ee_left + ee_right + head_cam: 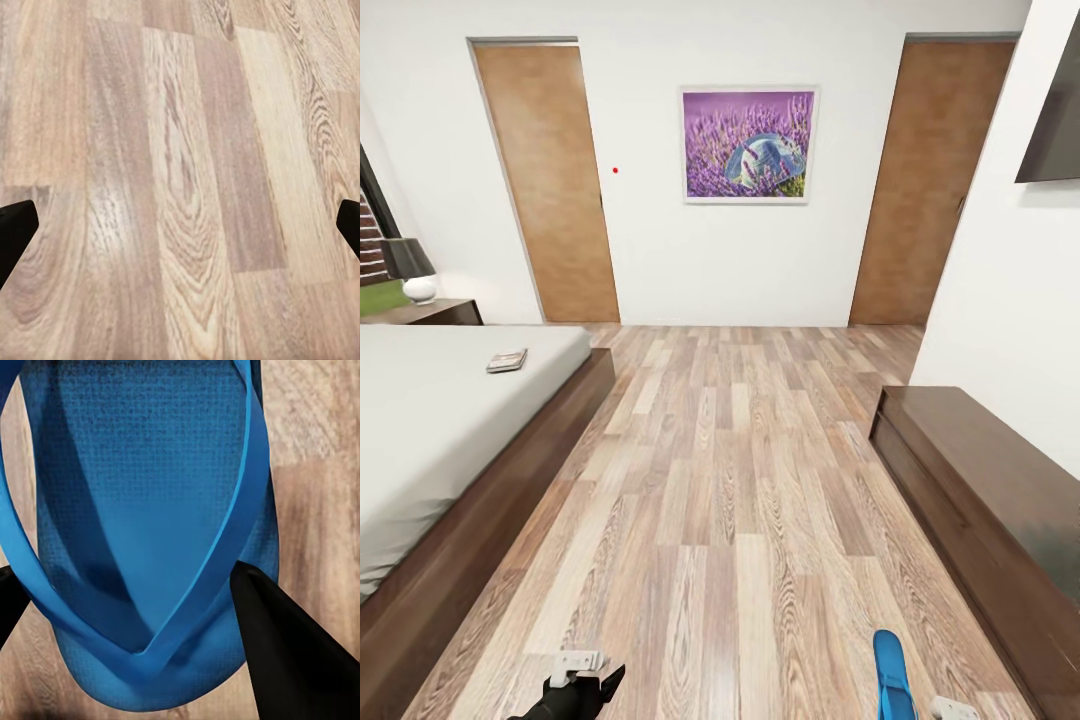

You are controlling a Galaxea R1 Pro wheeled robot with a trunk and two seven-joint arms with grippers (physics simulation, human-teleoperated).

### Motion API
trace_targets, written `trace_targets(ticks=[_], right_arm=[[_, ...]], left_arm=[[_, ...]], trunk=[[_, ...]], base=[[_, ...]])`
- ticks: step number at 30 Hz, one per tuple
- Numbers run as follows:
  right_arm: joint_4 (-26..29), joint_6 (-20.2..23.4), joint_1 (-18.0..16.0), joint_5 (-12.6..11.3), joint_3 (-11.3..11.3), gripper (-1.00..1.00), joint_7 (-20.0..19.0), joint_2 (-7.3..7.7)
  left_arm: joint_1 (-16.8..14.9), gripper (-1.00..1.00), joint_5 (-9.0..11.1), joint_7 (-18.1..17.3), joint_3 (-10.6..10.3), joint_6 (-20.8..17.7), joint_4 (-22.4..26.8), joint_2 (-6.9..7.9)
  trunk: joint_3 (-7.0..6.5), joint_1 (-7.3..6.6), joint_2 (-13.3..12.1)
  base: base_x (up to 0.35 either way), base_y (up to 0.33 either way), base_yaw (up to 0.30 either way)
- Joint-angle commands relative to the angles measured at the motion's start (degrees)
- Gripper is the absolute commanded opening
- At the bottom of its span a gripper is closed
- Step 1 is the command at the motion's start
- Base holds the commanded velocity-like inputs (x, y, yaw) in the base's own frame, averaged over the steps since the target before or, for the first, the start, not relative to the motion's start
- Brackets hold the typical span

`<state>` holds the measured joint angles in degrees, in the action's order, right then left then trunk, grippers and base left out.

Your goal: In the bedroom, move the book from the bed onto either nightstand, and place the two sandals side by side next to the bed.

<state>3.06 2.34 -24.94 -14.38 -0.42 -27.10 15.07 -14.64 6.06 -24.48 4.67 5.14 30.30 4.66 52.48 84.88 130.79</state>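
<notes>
The bedroom (pixel 740 270) opens ahead of the robot, with the bed (pixel 430 420) forward and to the left of the left end effector (pixel 585 680), well apart from it. The nightstand (pixel 430 312) stands beyond the bed's far corner, farther still from both end effectors. A long dark bench (pixel 980 480) runs ahead of the right end effector (pixel 131 607), on its outer side.

The book (pixel 506 361) lies flat on the mattress near the bed's edge, far forward and a little left of the left end effector, so the left arm is the nearer one for it.

One blue sandal (pixel 891 672) lies right at the right end effector, its long axis pointing forward along the floor planks. In the right wrist view the dark fingers (pixel 285 637) sit on either side of the sandal's toe end and straps, apparently clamped on it. The left end effector's fingers (pixel 15 229) are spread wide apart over bare floor (pixel 180 180), holding nothing.
</notes>
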Motion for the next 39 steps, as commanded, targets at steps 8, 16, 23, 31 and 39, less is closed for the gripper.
trace_targets(ticks=[8, 16, 23, 31, 39], right_arm=[[0.01, 0.30, -0.02, -0.41, -0.02, -1.00, -0.15, 0.02], [0.01, 0.30, -0.02, -0.40, -0.02, -1.00, -0.15, -0.01], [0.01, 0.27, -0.02, -0.40, -0.02, -1.00, -0.15, -0.04], [-0.06, 0.29, -0.02, -0.39, -0.02, -1.00, -0.15, -0.07], [-0.07, 0.30, -0.02, -0.35, -0.02, -1.00, -0.06, -0.08]], left_arm=[[-0.03, 1.00, 0.44, -0.39, 0.09, -0.05, -0.06, -0.04], [-0.03, 1.00, 0.44, -0.39, 0.10, -0.05, -0.06, -0.02], [-0.03, 1.00, 0.44, -0.39, 0.08, -0.05, -0.06, -0.05], [-0.03, 1.00, 0.44, -0.39, 0.07, -0.05, -0.06, -0.09], [-0.03, 1.00, 0.44, -0.39, 0.07, -0.05, -0.06, -0.11]], trunk=[[0.38, -0.01, 0.02], [1.03, -0.01, 0.02], [1.62, -0.01, 0.02], [1.80, -0.01, 0.02], [1.80, -0.01, 0.02]], base=[[0.000, 0.000, -0.059], [0.000, 0.000, -0.126], [0.000, 0.000, -0.132], [0.000, 0.000, -0.036], [0.000, 0.000, -0.001]])
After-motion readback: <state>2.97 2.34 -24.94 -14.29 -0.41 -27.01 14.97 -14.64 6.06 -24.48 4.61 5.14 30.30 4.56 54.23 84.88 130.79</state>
